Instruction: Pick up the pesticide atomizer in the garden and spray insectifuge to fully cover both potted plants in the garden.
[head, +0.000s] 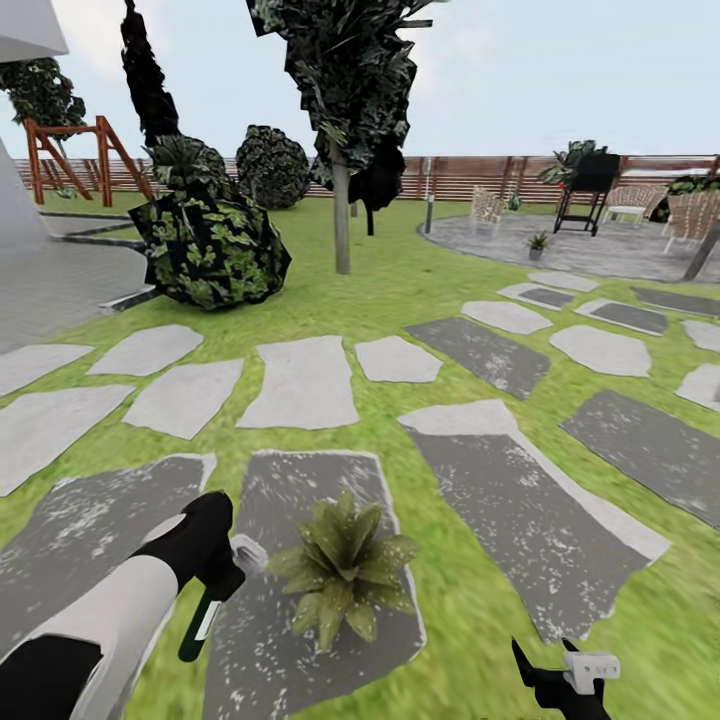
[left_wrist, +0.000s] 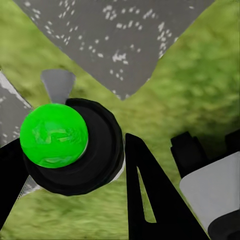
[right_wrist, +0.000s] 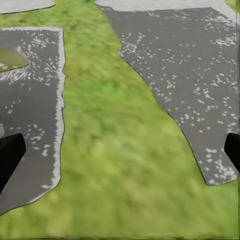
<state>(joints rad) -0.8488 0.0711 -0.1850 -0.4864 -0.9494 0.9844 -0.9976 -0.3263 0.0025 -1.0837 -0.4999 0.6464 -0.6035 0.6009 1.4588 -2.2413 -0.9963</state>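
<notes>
White-sleeved left arm (head: 95, 610) with black wrist; black right gripper (head: 560, 680) with white block.

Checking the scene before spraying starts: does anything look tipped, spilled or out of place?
Nothing stands out. The potted plant sits upright on a stepping stone, and the left gripper holds the pesticide atomizer beside it. No spill shows.
</notes>
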